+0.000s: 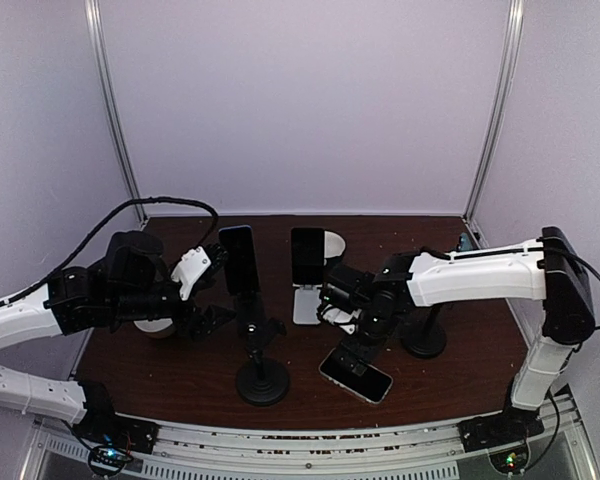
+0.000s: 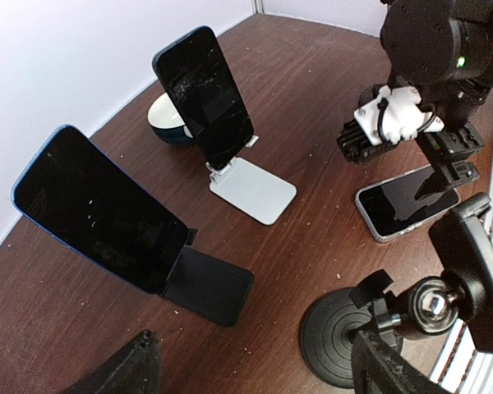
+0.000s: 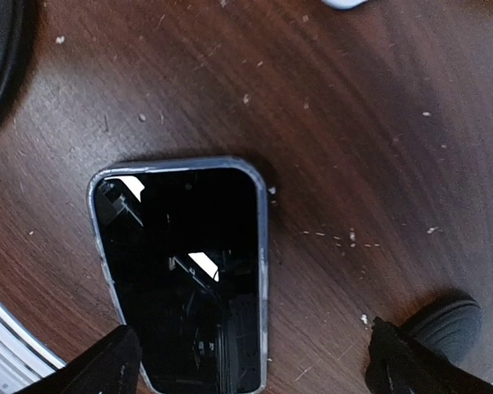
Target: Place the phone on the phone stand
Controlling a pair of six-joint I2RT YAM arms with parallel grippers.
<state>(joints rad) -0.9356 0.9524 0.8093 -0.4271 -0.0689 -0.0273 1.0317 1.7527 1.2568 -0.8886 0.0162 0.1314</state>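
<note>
Just to the right of the black stand with the round foot (image 1: 262, 383), the silver-edged phone with dark glass (image 3: 181, 271) lies flat, screen up, on the dark wooden worktop (image 1: 160, 380). My right claw (image 3: 251, 357) hovers over it, spread wide. Its fingers straddle one end of the phone without touching it, as far as I can tell, so it holds nothing. My left claw (image 2: 255, 361) hangs to the left of that same stand, also spread wide and empty, with the stand's ball-jointed head just in front of its fingers.

Behind the round-footed stand and a little to its left, a blue-edged phone (image 2: 99, 209) leans on a black folding stand (image 2: 209, 283). Behind it and to its right, a black phone (image 2: 204, 94) is propped on a white folding stand (image 2: 255, 189), with a white and dark blue bowl (image 2: 166, 123) further back. Both of those phones are seated.

The head of the round-footed stand carries nothing. Well to its right, past the flat phone, a second black round foot (image 1: 425, 342) stands with a post rising from it. My right arm hides its top, so I cannot tell whether it is free.

I judge the job to be at its very start for this last phone, which is neither gripped nor lifted. What is left is to close on its edges, raise it, tilt it upright, seat it in a free holder, most likely the round-footed stand, and let go.
</note>
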